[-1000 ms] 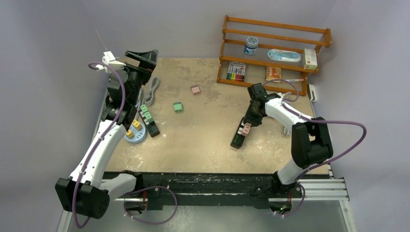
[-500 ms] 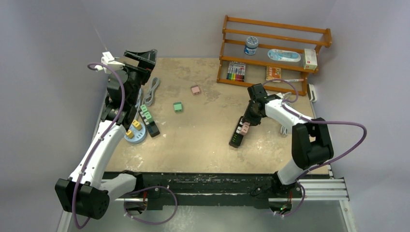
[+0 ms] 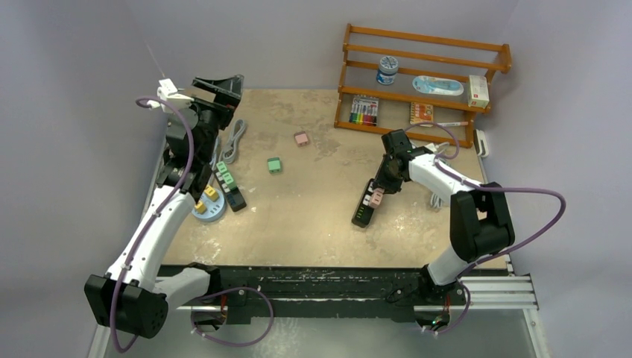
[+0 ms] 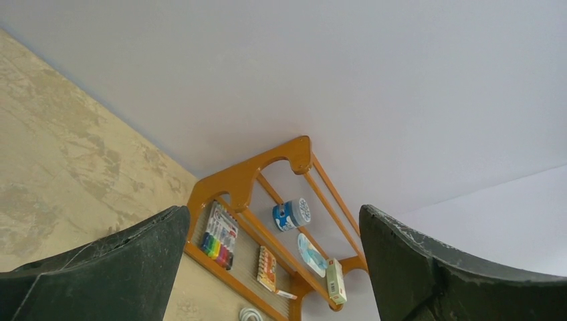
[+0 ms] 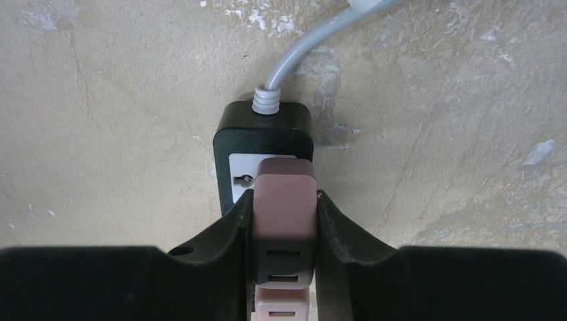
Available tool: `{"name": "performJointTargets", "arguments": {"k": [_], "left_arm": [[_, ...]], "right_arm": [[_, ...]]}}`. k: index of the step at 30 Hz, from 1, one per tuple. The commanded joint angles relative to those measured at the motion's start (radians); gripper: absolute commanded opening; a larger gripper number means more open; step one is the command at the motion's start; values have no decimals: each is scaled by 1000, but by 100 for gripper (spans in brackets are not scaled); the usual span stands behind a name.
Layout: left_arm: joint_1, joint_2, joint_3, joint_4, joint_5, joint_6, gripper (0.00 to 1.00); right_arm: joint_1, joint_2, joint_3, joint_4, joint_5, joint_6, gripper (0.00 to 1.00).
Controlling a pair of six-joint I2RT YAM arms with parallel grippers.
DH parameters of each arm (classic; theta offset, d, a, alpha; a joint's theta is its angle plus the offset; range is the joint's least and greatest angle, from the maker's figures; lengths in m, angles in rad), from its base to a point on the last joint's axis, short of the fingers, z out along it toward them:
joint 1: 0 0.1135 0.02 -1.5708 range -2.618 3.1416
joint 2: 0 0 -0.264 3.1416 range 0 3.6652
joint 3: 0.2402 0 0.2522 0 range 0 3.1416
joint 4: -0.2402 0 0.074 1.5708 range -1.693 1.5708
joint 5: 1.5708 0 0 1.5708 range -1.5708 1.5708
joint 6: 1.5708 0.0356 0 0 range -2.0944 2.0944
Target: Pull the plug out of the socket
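Right side, mid desk (image 3: 313, 224): black power strip (image 5: 264, 130) lies flat, grey cable (image 5: 294, 60) coming out of its far end. Pink plug (image 5: 283, 207) is seated in the strip near that cable end. Right claw (image 5: 283, 200) is clamped on it, one finger touching each side, and the plug body fills the gap. I see another pink piece on the strip at the bottom edge of the wrist view, cropped, so I can't tell what it is.

Left side, about the same depth: blue round dish (image 3: 209, 209) with small yellow blocks, and touching its far right rim a second black strip (image 3: 231, 190) with green plugs in it.

Further out: loose green plug (image 3: 274, 165) mid desk, loose pink plug (image 3: 301, 138) beyond it, coiled grey cord (image 3: 235, 139) at left.

Left claw (image 4: 273, 214) is raised off the desk at the far left with its fingers wide apart, holding nothing, and its camera looks across at the shelf.

Far right corner: orange wooden shelf (image 3: 417, 74) holding markers, a tin and small boxes.
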Motion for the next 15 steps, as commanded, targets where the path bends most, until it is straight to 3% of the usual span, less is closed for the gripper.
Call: {"name": "performJointTargets", "arguments": {"k": [1, 6, 10, 15], "left_arm": [[-7, 47, -6, 61, 25, 59, 98], [-22, 202, -72, 180, 299, 206, 97], [-117, 325, -78, 127, 330, 318, 97], [-243, 443, -39, 149, 399, 353, 97]], "right_arm": [[36, 0, -9, 43, -32, 0, 0], [67, 19, 110, 57, -13, -15, 0], [67, 16, 170, 144, -113, -58, 0], [67, 29, 221, 222, -235, -102, 0]]}}
